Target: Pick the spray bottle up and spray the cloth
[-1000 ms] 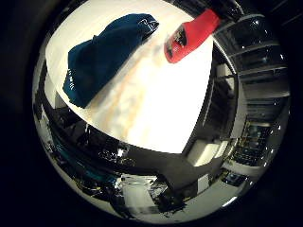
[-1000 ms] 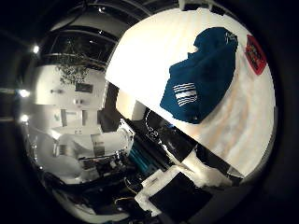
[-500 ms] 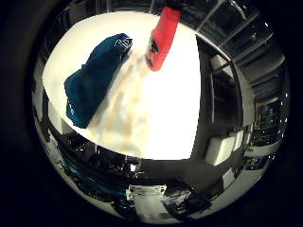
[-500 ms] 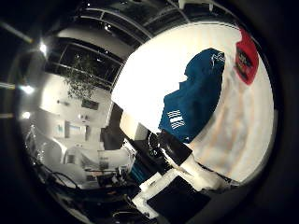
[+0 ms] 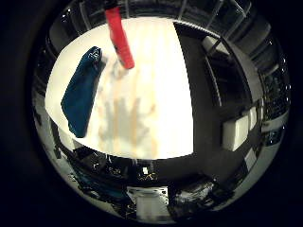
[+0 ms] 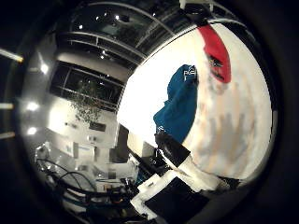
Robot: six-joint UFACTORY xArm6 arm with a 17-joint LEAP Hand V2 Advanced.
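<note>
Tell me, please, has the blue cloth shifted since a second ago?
No. The blue cloth still lies along the table edge beside the red spray bottle; only the camera swung.

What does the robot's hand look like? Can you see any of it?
Only a little shows. In the thumb side palm view, part of the hand reaches in from the edge: a chunky black block joined to boxy white pieces, with a flat black panel below. The little finger side view shows none of it.

one red spray bottle (image 5: pixel 119 38), one blue cloth (image 5: pixel 81 92), one white table (image 5: pixel 161 94)
</note>
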